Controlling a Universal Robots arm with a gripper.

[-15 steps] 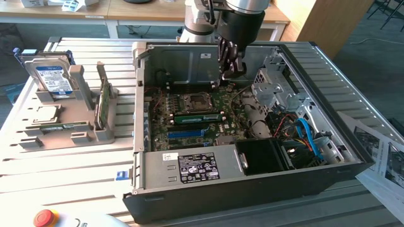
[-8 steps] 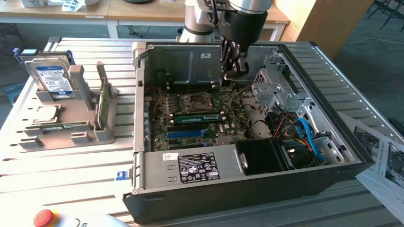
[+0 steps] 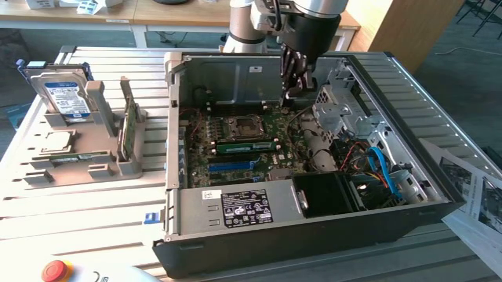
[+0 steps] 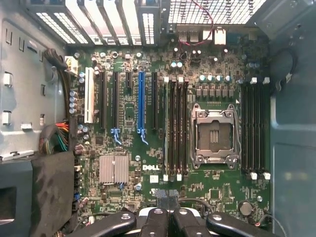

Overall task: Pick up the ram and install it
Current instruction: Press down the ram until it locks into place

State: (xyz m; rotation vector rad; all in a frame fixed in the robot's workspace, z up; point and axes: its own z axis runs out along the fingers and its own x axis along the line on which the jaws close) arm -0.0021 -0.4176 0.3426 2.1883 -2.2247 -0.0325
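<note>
While the gripper (image 3: 300,88) hung inside the open computer case (image 3: 439,202), its jaws were pressed together with nothing visible between them, poised above the motherboard (image 3: 235,147) near the case's back wall. In the wrist view the gripper (image 4: 169,210) showed as two dark fingers meeting at the middle, looking straight down on the board, the empty processor socket (image 4: 213,136) and the long memory slots on both sides of it.

A ram stick (image 3: 244,146) lay seated flat in a slot beside the socket, green with a pale label, apart from the jaws, so that part of the job looked done. Whether it was fully latched could not be told.

On the tabletop (image 3: 79,205) toward the exterior view's left stood a grey parts holder (image 3: 86,158), carrying an upright hard drive (image 3: 64,97), a square silver processor (image 3: 53,140) and an upright green card (image 3: 129,123). A slim green strip (image 3: 79,157) lay low in the holder; it may have been another stick. The holder probably kept each part upright or exposed so closed fingers could reach an edge cleanly.
</note>
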